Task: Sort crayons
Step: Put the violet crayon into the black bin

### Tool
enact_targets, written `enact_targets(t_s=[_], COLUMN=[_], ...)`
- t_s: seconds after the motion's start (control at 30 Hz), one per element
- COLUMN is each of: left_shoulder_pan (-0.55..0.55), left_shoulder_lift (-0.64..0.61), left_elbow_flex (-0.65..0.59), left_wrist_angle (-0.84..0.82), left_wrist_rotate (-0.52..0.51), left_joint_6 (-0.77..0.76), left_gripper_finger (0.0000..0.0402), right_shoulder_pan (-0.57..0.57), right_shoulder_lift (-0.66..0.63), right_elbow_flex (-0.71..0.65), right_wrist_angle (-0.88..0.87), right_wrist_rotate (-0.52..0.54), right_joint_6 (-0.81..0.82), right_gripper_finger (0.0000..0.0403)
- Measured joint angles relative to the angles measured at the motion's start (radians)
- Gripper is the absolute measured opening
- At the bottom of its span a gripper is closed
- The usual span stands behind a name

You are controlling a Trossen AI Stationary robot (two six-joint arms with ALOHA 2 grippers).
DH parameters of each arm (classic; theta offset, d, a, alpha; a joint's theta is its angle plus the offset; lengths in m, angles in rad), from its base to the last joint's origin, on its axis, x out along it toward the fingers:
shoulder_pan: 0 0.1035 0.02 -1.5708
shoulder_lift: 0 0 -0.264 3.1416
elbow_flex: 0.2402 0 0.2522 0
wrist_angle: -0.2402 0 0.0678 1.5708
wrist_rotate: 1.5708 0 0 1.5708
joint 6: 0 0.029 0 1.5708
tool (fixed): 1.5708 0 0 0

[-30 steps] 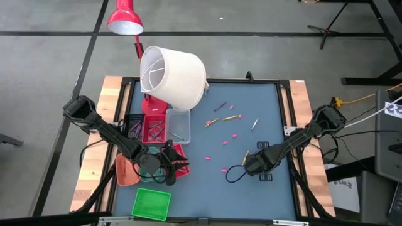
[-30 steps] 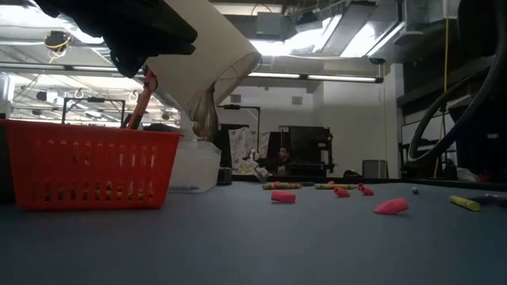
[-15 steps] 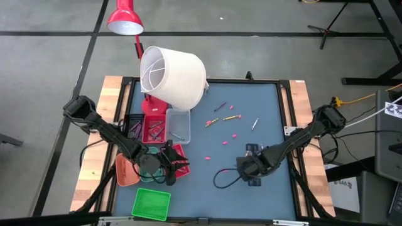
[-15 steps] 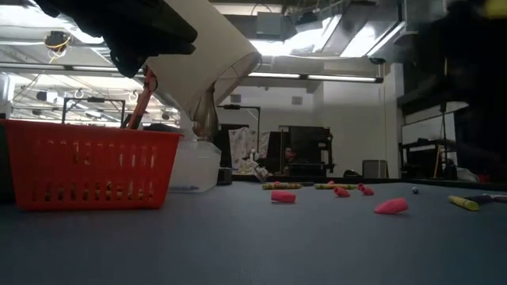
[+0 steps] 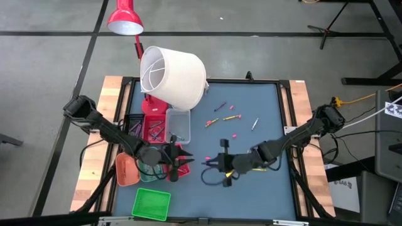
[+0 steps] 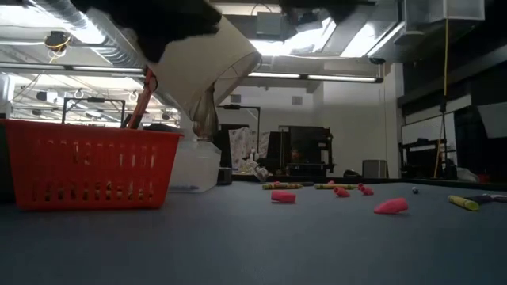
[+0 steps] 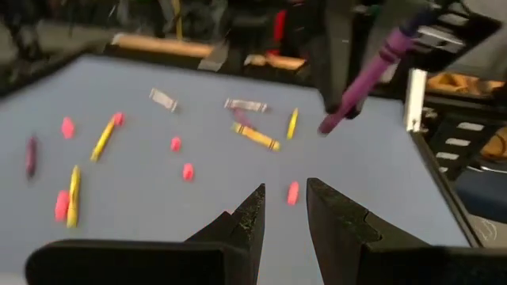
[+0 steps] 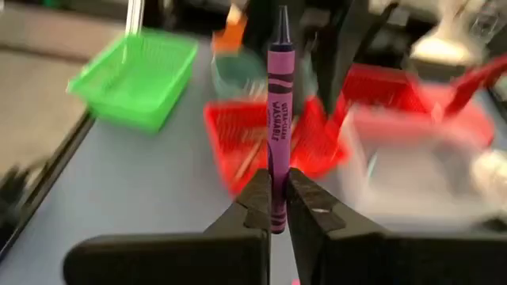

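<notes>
A white lampshade (image 5: 173,76) lies tipped at the far left of the blue table (image 5: 264,119), with a red lamp (image 5: 124,19) beyond it. Near the left arm's jaws sit a red basket (image 6: 83,162), a clear tray (image 5: 178,125), an orange tray (image 5: 126,171) and a green basket (image 5: 151,203). Small pink stubs (image 5: 233,135) dot the tabletop beyond both jaws.

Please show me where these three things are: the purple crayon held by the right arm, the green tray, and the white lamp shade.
purple crayon (image 8: 278,119): right wrist view, middle of its paper wrapper.
green tray (image 5: 151,204): high view, its mesh floor.
white lamp shade (image 5: 182,78): high view, its outer side wall.
</notes>
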Motion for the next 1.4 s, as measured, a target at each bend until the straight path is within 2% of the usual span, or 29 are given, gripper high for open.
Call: enact_targets(t_s=[0.2, 0.4, 0.5, 0.73, 1.23, 1.4], left_shoulder_pan=[0.032, 0.062, 0.074, 0.097, 0.097, 0.097], left_shoulder_lift=[0.000, 0.000, 0.000, 0.000, 0.000, 0.000], left_elbow_flex=[0.000, 0.000, 0.000, 0.000, 0.000, 0.000], left_wrist_angle=[0.140, 0.230, 0.257, 0.289, 0.334, 0.333], left_wrist_rotate=[0.086, 0.088, 0.094, 0.203, 0.205, 0.205], left_joint_6=[0.210, 0.303, 0.310, 0.311, 0.311, 0.311], left_gripper_finger=[0.0080, 0.0080, 0.0080, 0.0080, 0.0079, 0.0054], right_shoulder_pan=[-0.081, -0.133, -0.138, -0.138, -0.138, -0.138], right_shoulder_lift=[0.001, 0.001, 0.001, 0.002, 0.002, 0.002], right_elbow_flex=[0.000, 0.000, 0.000, 0.000, 0.000, 0.000], right_wrist_angle=[0.147, 0.156, 0.160, 0.158, 0.158, 0.158], right_wrist_rotate=[-0.075, -0.193, -0.191, -0.160, -0.159, -0.159], right_joint_6=[-0.074, -0.074, -0.074, -0.074, -0.074, -0.074], right_gripper_finger=[0.0021, 0.0021, 0.0021, 0.0021, 0.0021, 0.0021])
